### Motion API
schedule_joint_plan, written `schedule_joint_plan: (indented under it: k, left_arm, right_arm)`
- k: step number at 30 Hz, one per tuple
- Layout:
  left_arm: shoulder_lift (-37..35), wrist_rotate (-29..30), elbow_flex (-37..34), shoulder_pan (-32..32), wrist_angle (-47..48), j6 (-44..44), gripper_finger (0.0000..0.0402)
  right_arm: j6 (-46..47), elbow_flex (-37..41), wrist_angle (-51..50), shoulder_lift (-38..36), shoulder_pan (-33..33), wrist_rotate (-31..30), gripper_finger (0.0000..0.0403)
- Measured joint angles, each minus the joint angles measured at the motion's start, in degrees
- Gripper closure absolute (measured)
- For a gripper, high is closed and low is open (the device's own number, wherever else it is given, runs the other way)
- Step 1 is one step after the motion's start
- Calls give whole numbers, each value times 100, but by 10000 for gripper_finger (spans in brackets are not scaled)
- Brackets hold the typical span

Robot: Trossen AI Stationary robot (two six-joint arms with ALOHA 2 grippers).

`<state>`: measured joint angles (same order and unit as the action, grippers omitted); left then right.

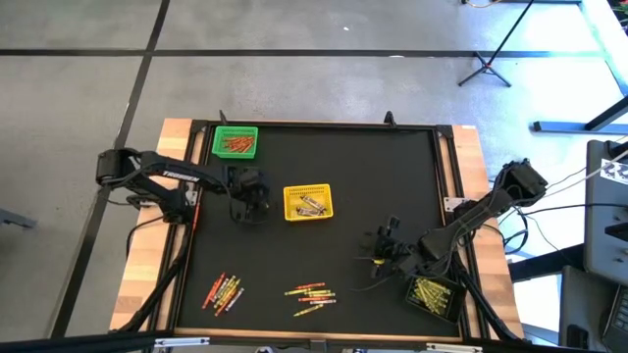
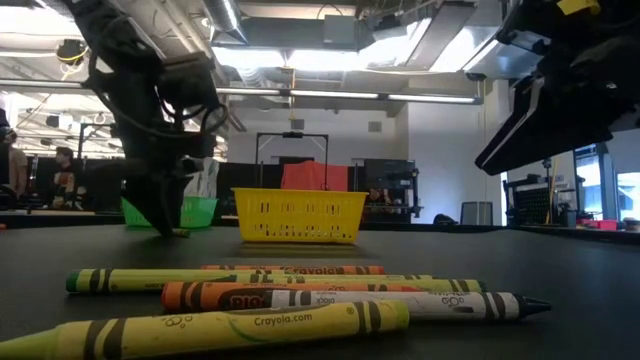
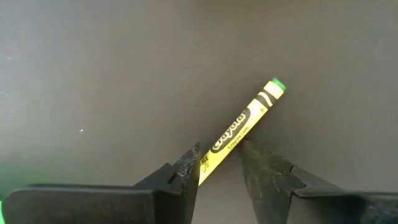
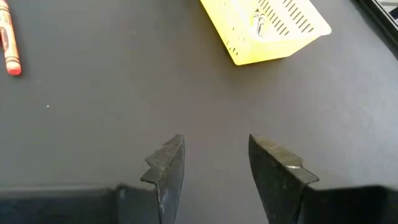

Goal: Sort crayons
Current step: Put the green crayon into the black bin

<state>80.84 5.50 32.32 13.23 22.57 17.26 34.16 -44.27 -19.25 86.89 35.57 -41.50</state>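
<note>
Between the left gripper's [image 3: 219, 163] fingers [image 3: 186, 168] lies a yellow-green crayon [image 3: 239, 127], not yet grasped, long axis running toward the frame's upper right; right gripper [image 4: 211, 162] hangs parted, empty.

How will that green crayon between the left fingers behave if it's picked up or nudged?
Green crayon: a round stick, so probably rolls if nudged. It looks rigid and light, and may snap if squeezed hard. Its paper wrapper likely gives the left gripper decent hold.
</note>
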Motion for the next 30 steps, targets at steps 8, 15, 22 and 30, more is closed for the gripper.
schedule_joint_plan:
  k: [8,15,22,30]
  left_arm:
    - [-11,-303,-11,27,2,-22,348]
    - [-8,-290,26,16,87,-24,395]
    - [-412,-174,423,-252,507,-314,392]
    - [-1215,-226,176,-994,-950,-625,395]
  right_arm:
    - [1,0,-4,2,0,-48,226]
    - [0,0,-7,2,-48,35,226]
    - [196,0,82,2,-117,-278,204]
    - [-514,0,1029,2,-310,-490,120]
